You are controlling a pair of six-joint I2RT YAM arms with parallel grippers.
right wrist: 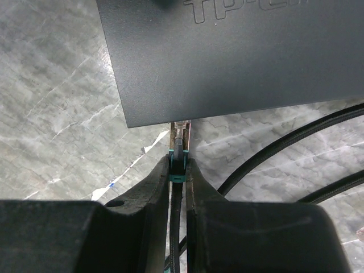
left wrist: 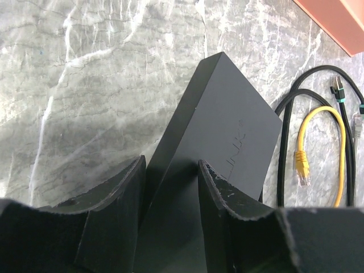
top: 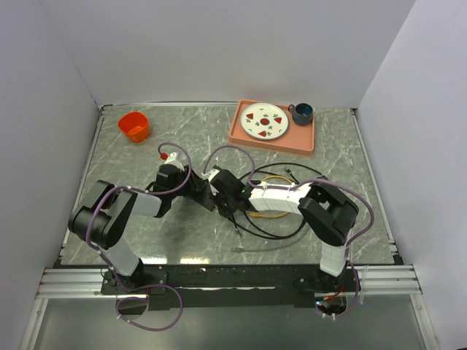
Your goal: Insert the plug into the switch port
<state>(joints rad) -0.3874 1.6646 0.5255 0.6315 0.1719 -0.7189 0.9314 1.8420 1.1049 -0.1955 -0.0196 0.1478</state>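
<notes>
right pincer [right wrist: 180, 162] clamped on the teal-booted plug [right wrist: 180, 142]. plug tip just ahead of the fingertips, meeting the near edge of the black switch [right wrist: 239, 57]; port hidden. left pincer [left wrist: 170, 165] grips the switch between its fingers. beyond it, to the right: yellow cable [left wrist: 340, 148].

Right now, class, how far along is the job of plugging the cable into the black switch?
Done: the left fingers clamp the black switch, and the right fingers pinch the plug. In hand: the plug tip meets the switch's edge. To do: pushing it fully home; whether it has gone in at all is hidden.
</notes>
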